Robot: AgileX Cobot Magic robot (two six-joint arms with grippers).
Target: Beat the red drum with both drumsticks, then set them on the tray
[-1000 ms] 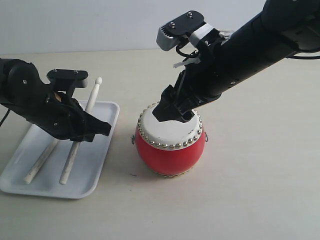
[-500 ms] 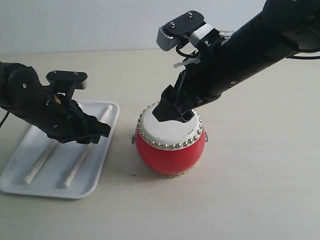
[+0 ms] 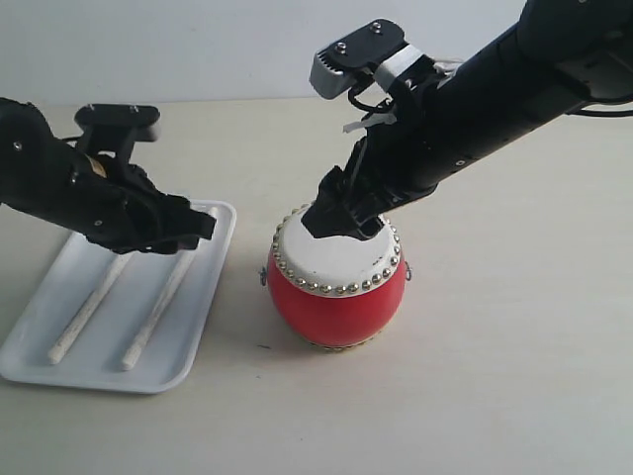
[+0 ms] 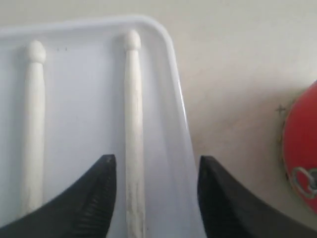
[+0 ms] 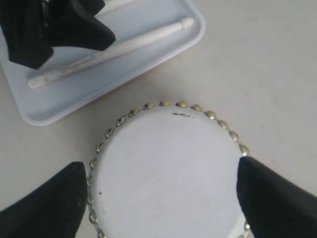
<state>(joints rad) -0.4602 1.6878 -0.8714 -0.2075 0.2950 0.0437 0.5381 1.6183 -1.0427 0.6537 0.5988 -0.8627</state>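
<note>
The red drum [image 3: 336,287] is standing upright on the pale desk [image 3: 495,346], near the middle of the exterior view, its off-white skin facing up and ringed with metal studs; the white tray [image 3: 213,287] is lying on the desk just beside it on the left, the two not touching.

Both drumsticks [image 3: 91,307] are lying flat inside the tray, side by side and roughly parallel along its length, apart from each other; the drumstick nearer the drum [image 4: 132,124] is resting close to the tray's rim, its rounded tip pointing toward the far corner.

The left hand [image 4: 157,196] is hovering over the tray with its fingers [image 4: 99,198] spread apart and gripping nothing; in the left wrist view that nearer drumstick is showing in the gap between them, lying on the tray floor.

The right hand [image 5: 161,198] is hanging over the drum, its arm reaching in from the upper right of the exterior view; its two dark fingers [image 5: 44,203] are spread wide, one on each side of the skin, with nothing between them; whether they are touching the drumhead cannot be told.
</note>
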